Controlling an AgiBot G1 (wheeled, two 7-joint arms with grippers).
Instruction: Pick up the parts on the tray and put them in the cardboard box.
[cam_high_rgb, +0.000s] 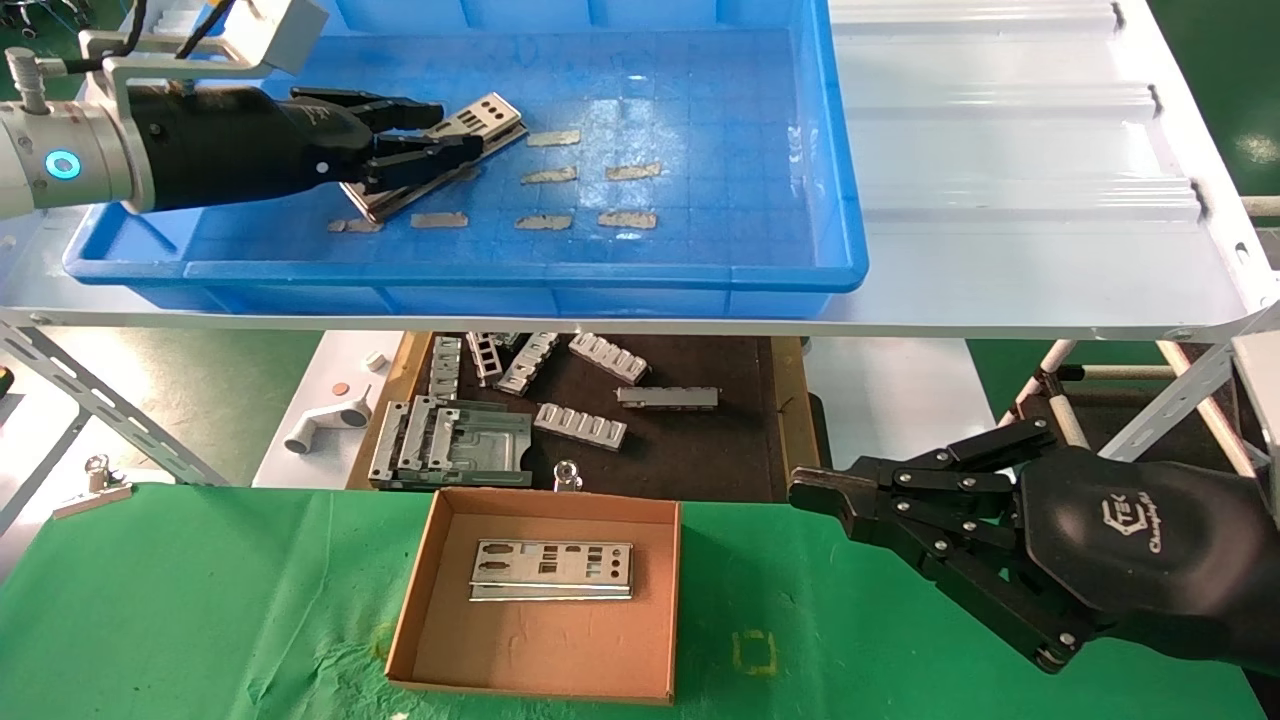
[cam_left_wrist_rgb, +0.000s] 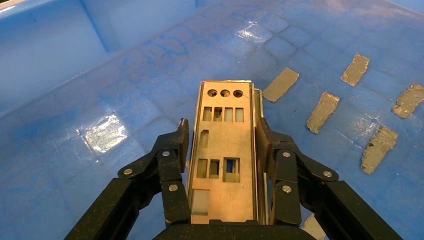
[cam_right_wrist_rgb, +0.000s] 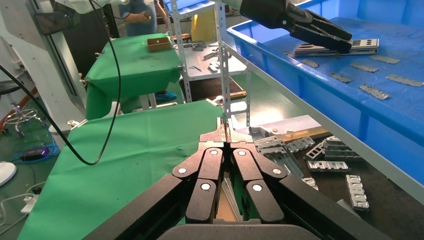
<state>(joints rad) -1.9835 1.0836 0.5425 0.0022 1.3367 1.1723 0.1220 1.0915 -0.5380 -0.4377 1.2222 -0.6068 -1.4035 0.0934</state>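
Here the left gripper (cam_high_rgb: 425, 140) is straddling a plate (cam_left_wrist_rgb: 223, 150) in the tray (cam_high_rgb: 700, 270).
Its fingers are spread alongside the plate's edges; the right gripper (cam_high_rgb: 815, 490) is hovering pressed together beside the box (cam_high_rgb: 545, 675).

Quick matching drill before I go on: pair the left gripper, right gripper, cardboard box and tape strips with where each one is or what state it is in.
Things:
1. left gripper
2. right gripper
3. cardboard box
4. tape strips

Places or states:
A. on the green cloth, parts already inside
B. jaws shut, empty, over the green cloth
C. flat on the tray floor
D. in the tray, jaws astride a stack of parts

Pairs: 1-D, 2-B, 3-A, 4-C
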